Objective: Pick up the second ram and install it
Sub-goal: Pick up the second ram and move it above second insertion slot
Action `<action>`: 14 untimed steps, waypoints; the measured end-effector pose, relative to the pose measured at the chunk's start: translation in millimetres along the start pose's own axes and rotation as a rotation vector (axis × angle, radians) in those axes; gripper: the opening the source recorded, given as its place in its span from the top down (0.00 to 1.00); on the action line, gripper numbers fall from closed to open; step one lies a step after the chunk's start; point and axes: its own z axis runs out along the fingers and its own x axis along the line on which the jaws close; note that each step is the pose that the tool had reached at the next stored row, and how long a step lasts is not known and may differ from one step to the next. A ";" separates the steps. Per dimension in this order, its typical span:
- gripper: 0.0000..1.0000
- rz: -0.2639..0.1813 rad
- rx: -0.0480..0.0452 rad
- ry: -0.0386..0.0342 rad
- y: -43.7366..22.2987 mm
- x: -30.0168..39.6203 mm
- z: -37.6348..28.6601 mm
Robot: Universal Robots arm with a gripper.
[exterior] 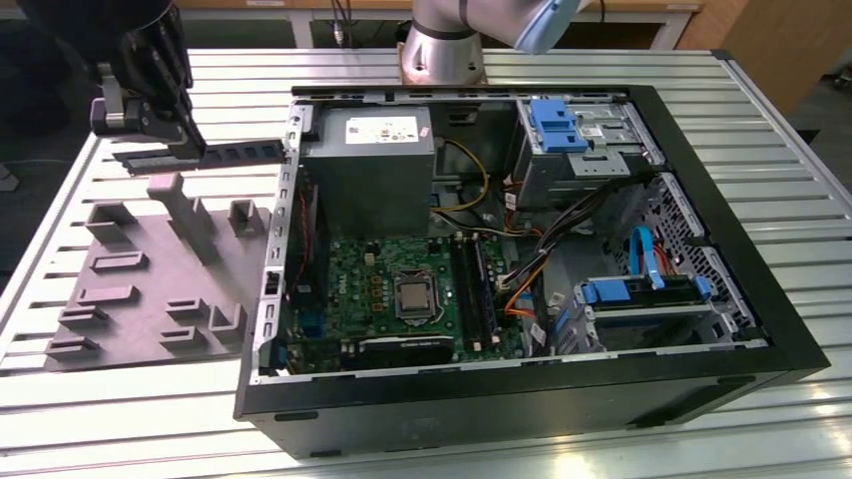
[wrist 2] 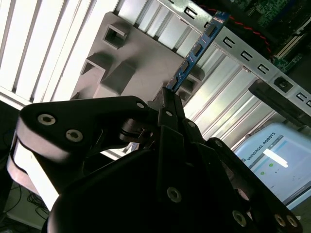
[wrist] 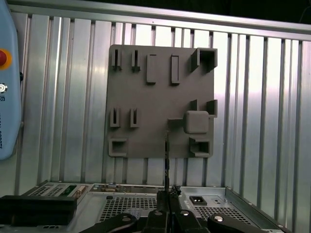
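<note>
The second ram [exterior: 239, 152], a long dark stick, hangs level above the table at the exterior view's far left, over the back of the grey fixture block [exterior: 147, 279]. My gripper [exterior: 176, 148] is shut on it near its middle. The second wrist view has the stick [wrist 2: 197, 53] running out from my closed fingertips [wrist 2: 171, 94] toward the case edge. The first wrist view catches it edge-on as a thin dark line [wrist: 166, 160] above my gripper [wrist: 167, 193], over the fixture block [wrist: 160, 97]. The long black slots [exterior: 473, 289] lie on the green motherboard [exterior: 379, 274] inside the case.
The open black computer case [exterior: 533, 389] fills the exterior view's middle and right, with a grey power supply [exterior: 366, 170], blue drive brackets [exterior: 553, 125] and loose cables. The fixture block has upright posts [exterior: 180, 195]. A pendant [wrist: 7, 97] lies on the ribbed metal table [exterior: 134, 399].
</note>
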 end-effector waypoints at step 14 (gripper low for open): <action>0.88 0.000 0.0000 0.0000 -13.7 0.6 -0.2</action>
